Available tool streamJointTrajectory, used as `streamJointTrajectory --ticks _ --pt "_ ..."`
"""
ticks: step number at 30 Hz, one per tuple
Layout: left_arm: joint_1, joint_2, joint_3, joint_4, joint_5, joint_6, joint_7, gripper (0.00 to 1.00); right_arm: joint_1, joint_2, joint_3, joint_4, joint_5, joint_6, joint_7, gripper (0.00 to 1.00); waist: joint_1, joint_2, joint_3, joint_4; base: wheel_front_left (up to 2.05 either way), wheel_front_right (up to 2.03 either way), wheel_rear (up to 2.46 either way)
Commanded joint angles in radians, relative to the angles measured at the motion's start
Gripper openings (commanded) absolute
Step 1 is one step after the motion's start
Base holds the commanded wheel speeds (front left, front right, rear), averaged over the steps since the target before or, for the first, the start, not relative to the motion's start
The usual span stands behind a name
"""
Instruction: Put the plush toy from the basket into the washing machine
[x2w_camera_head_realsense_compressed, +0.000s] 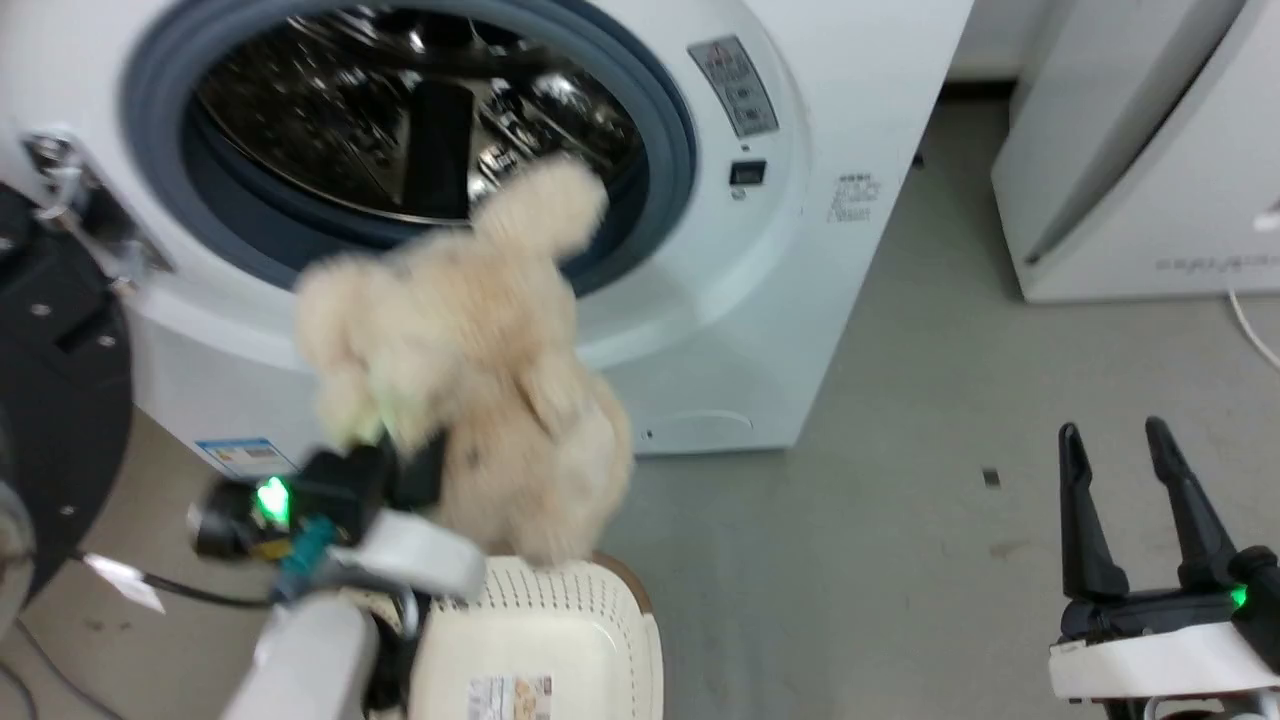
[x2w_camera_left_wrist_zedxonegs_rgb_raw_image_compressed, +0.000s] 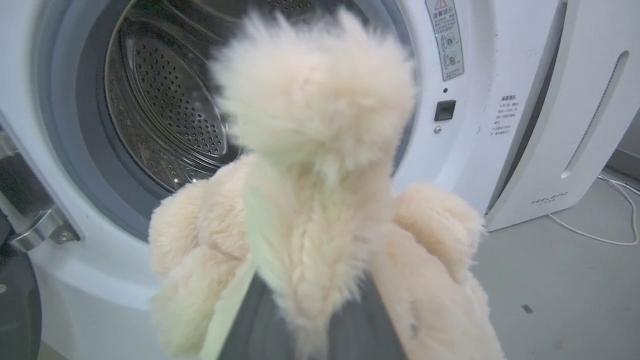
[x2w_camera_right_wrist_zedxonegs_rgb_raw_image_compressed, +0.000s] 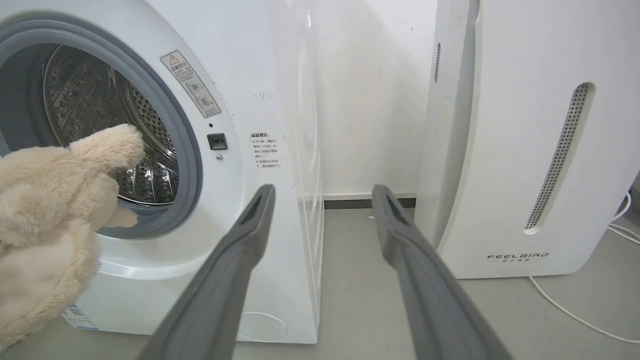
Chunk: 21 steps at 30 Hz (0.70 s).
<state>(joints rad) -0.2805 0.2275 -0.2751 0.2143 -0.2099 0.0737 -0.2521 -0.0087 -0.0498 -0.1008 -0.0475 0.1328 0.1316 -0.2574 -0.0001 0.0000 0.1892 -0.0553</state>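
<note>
While pinching the plush toy (x2w_camera_head_realsense_compressed: 470, 340) between the two dark fingers of the left end effector (x2w_camera_head_realsense_compressed: 395, 450), holding it up just above the far rim of the basket (x2w_camera_head_realsense_compressed: 560, 620); touching that rim or not, cannot tell. Hanging the toy's body in front of the washing machine (x2w_camera_head_realsense_compressed: 800, 250), against the white panel (x2w_camera_head_realsense_compressed: 700, 330) below the porthole (x2w_camera_head_realsense_compressed: 420, 130), with one fuzzy limb sticking up across the grey gasket (x2w_camera_head_realsense_compressed: 662, 120), before the steel drum (x2w_camera_head_realsense_compressed: 290, 120). Facing the black-framed door (x2w_camera_head_realsense_compressed: 50, 400) swung open at the left. Hovering the right end effector (x2w_camera_head_realsense_compressed: 1112, 432) at the near right over the floor (x2w_camera_head_realsense_compressed: 900, 520), fingers spread apart and bare. Facing a white slanted appliance (x2w_camera_head_realsense_compressed: 1120, 200) at the far right, near the washing machine.
</note>
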Motion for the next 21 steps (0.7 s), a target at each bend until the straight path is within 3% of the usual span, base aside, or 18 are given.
streamJointTrajectory --ticks 1,13,21 --pt "-0.049 0.013 0.017 -0.026 0.008 0.005 -0.010 0.00 -0.017 0.000 -0.001 -0.011 0.002 -0.001 -0.004 1.00 0.0001 0.0000 0.054 -0.025 0.00 0.00 0.00" --pt "-0.393 0.118 0.097 -0.057 -0.002 -0.028 0.092 0.00 -0.115 0.000 0.008 -0.069 0.020 -0.001 -0.004 1.00 0.0001 0.0000 0.300 -0.118 0.00 0.00 0.00" --pt "-0.698 0.203 0.120 0.052 0.015 -0.067 0.185 0.00 -0.171 0.000 0.009 -0.101 0.047 -0.001 -0.004 1.00 0.0001 0.0000 0.469 -0.168 0.00 0.00 0.00"
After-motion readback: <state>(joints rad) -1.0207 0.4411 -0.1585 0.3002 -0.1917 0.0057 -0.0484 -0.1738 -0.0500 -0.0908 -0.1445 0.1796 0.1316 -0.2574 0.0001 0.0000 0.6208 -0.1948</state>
